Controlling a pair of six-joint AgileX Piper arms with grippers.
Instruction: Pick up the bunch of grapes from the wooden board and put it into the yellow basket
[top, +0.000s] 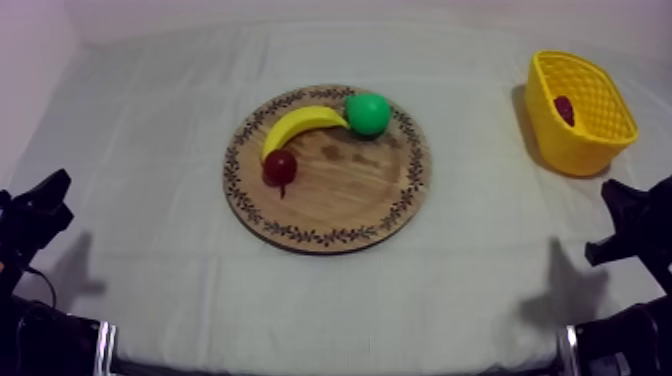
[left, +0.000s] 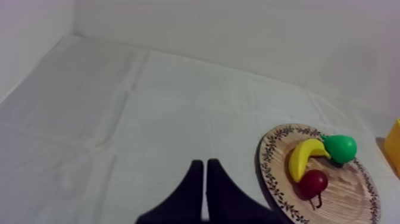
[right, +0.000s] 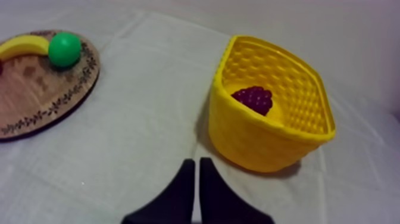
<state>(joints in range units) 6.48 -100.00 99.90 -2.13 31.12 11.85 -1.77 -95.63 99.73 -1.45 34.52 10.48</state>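
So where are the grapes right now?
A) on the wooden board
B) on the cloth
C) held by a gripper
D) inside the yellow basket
D: the bunch of grapes lies inside the yellow basket, and the wooden board carries just the banana, the pear and the small red fruit.

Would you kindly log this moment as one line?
grapes in basket | left hand shut | right hand shut | task done

A grey-white cloth (top: 150, 150) with soft folds covers the tabletop. Plain pale walls (left: 238, 30) stand behind and beside it.
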